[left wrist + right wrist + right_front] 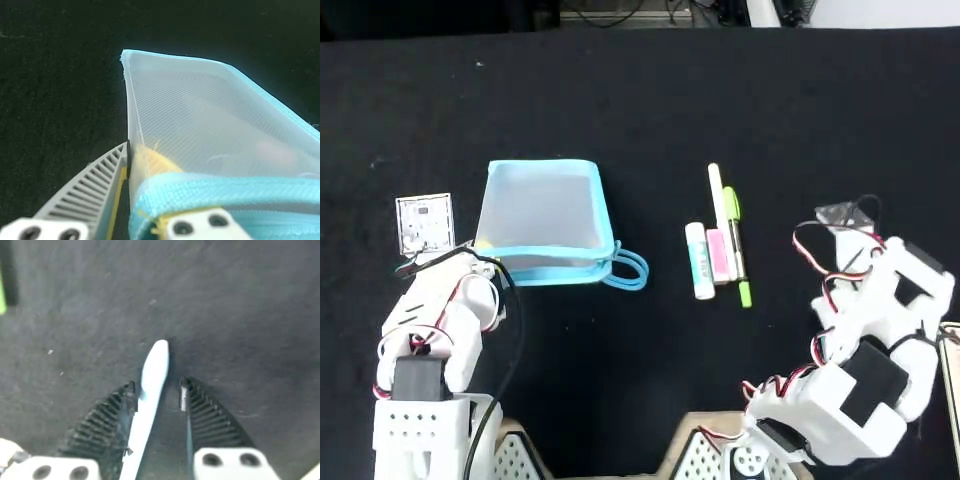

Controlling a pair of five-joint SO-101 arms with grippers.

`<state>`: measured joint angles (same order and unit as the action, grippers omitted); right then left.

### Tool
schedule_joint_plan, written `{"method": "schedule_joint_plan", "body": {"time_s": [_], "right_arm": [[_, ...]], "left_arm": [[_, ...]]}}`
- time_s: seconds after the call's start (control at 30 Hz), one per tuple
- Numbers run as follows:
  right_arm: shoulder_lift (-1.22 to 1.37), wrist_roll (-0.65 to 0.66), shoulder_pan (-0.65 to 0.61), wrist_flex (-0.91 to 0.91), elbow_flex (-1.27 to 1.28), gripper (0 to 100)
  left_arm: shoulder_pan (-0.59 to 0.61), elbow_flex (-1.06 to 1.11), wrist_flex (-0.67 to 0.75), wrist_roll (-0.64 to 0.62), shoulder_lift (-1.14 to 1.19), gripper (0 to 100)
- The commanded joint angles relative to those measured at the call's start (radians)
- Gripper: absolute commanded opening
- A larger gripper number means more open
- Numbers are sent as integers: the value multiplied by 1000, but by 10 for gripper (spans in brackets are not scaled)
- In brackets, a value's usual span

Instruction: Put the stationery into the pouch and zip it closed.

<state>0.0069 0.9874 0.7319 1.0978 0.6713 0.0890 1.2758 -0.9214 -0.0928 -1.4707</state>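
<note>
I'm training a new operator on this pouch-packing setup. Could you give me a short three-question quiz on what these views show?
1. True or false: the glue stick lies inside the pouch.
2. Which arm's tool grips the pouch's corner? A) left B) right C) both
3. Fill in: the green marker lies right next to the white ____.

Key
1. False: it lies on the table, beside the pouch.
2. A: the left tool is closed on the near corner.
3. pen
</note>
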Motion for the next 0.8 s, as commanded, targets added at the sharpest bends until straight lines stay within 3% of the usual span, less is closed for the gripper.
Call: {"method": "schedule_joint_plan", "body": {"time_s": [0.0, 0.23, 0.43, 0.6, 0.77], "right_arm": [[-41, 44, 17, -14, 22, 134], [-39, 41, 15, -61, 30, 134], [-39, -61, -8, -215, 84, 134], [-41, -75, -77, -221, 120, 134], [-45, -183, -98, -226, 99, 134]], "left_arm": [[-4, -21, 21, 9, -14, 30], [-4, -21, 20, 9, -14, 30], [-4, -21, 20, 9, -14, 30], [-4, -21, 20, 9, -14, 30], [-4, -21, 20, 9, -14, 30]]}}
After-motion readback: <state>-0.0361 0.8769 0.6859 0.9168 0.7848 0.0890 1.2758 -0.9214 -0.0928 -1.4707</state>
